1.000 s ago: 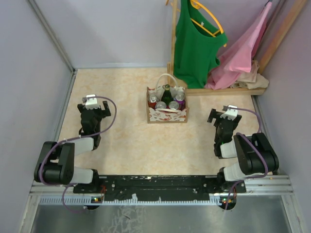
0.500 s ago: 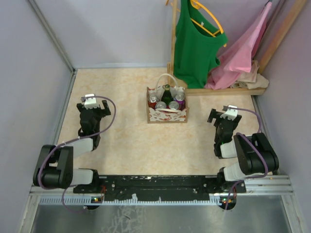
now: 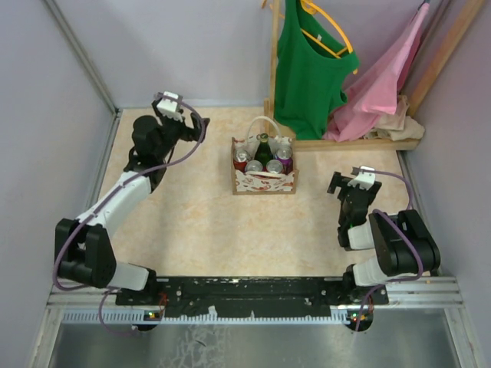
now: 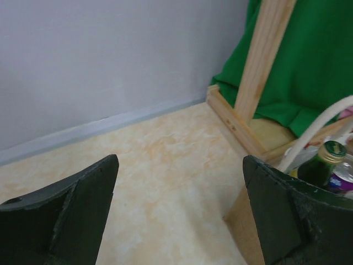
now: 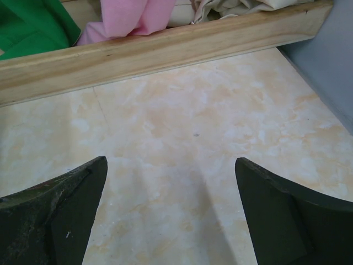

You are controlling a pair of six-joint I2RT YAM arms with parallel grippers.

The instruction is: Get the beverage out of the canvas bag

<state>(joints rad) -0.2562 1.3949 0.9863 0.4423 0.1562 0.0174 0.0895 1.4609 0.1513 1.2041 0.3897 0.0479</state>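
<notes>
The canvas bag (image 3: 265, 180), cream with a red print and looped pale handles (image 3: 263, 123), stands mid-table. Inside it are beverages: a dark green bottle (image 3: 263, 147) with a gold cap and several cans (image 3: 275, 165). My left gripper (image 3: 193, 129) hovers open to the left of the bag, apart from it. In the left wrist view the open gripper (image 4: 179, 160) has bare floor between its fingers, with the bottle (image 4: 322, 165), a handle (image 4: 314, 132) and the bag's side (image 4: 242, 215) at the right edge. My right gripper (image 3: 343, 184) rests open to the right of the bag, and its wrist view (image 5: 171, 161) shows nothing between the fingers.
A wooden rack (image 3: 274, 69) at the back right holds a green sleeveless top (image 3: 307, 69) and a pink garment (image 3: 383, 84). Its base rail (image 5: 165, 49) lies just ahead of my right gripper. Grey walls (image 3: 46, 115) close in the left, back and right sides.
My left arm has stretched forward and up from the near left to the back, left of the bag, still open. The right arm and the bag have not moved.
</notes>
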